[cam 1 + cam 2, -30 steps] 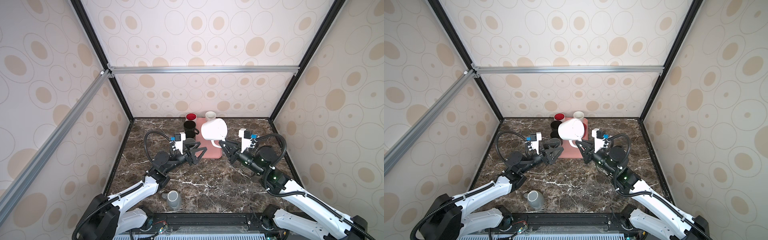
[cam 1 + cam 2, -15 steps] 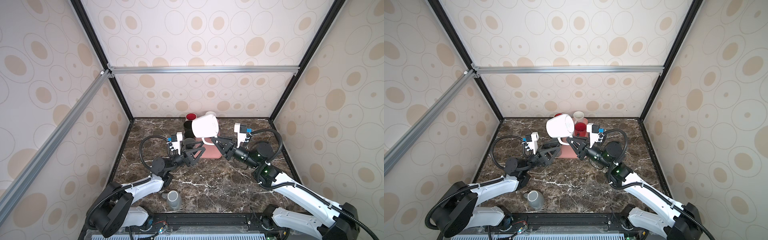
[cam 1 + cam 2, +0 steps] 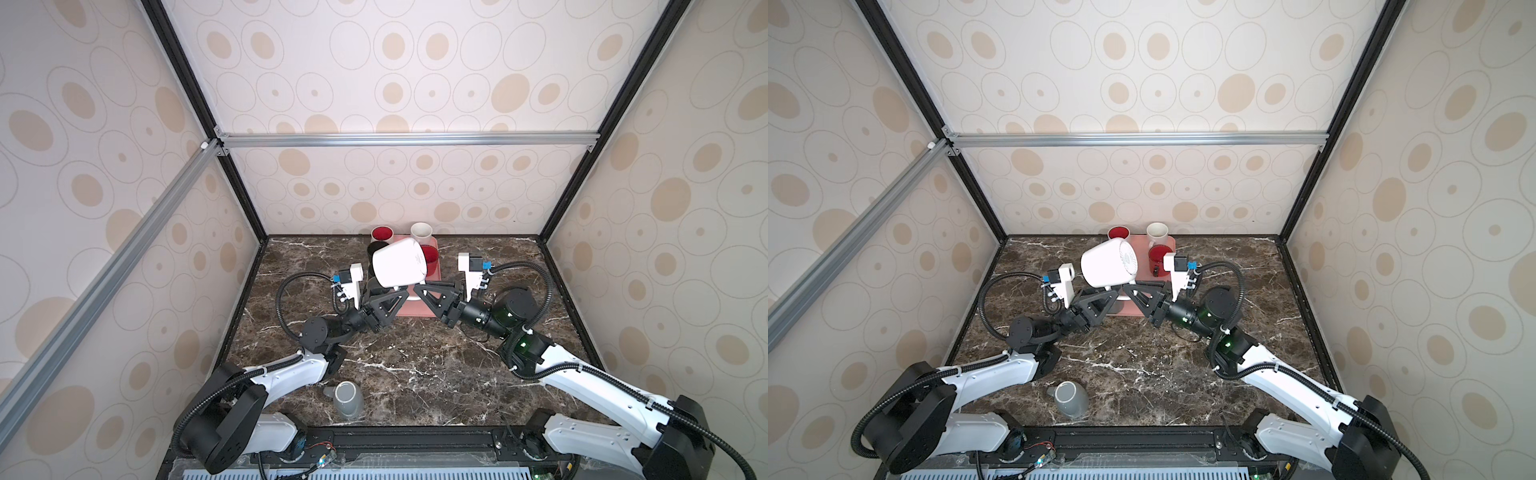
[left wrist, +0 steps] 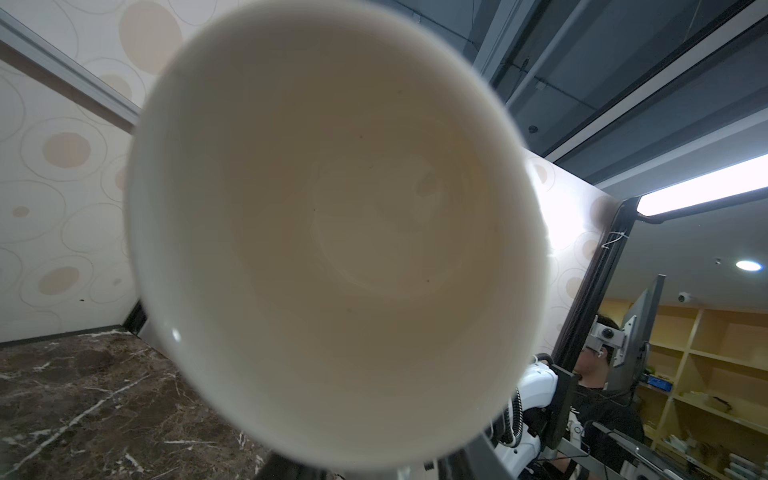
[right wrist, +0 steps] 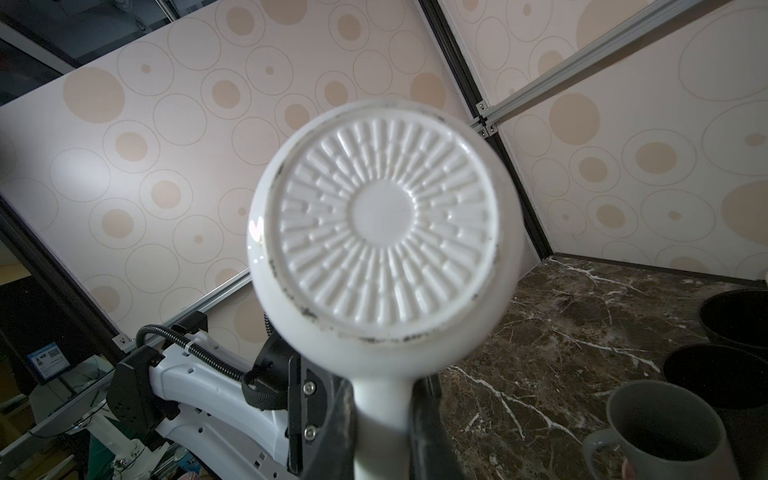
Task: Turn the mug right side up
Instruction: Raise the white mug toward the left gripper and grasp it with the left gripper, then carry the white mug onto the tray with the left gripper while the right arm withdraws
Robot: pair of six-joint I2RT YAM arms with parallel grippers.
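Note:
The white mug (image 3: 399,266) (image 3: 1106,264) hangs on its side above the table in both top views, ribbed base toward the right. My right gripper (image 3: 417,288) is shut on its handle (image 5: 382,411), and the right wrist view looks straight at the base (image 5: 384,220). My left gripper (image 3: 390,292) sits just under the mouth end, jaws still apart. The left wrist view looks into the mug's empty inside (image 4: 332,232). Whether the left fingers (image 4: 286,469) touch the rim is unclear.
A pink tray (image 3: 415,312) lies at the back centre with red mugs (image 3: 381,233) (image 3: 431,254), a cream mug (image 3: 420,230) and a black mug (image 3: 372,250) on or beside it. A grey mug (image 3: 348,400) stands upside down near the front edge. Patterned walls enclose the table.
The right gripper carried the white mug leftward and turned it a little. The left gripper rose under its mouth end and its jaws narrowed.

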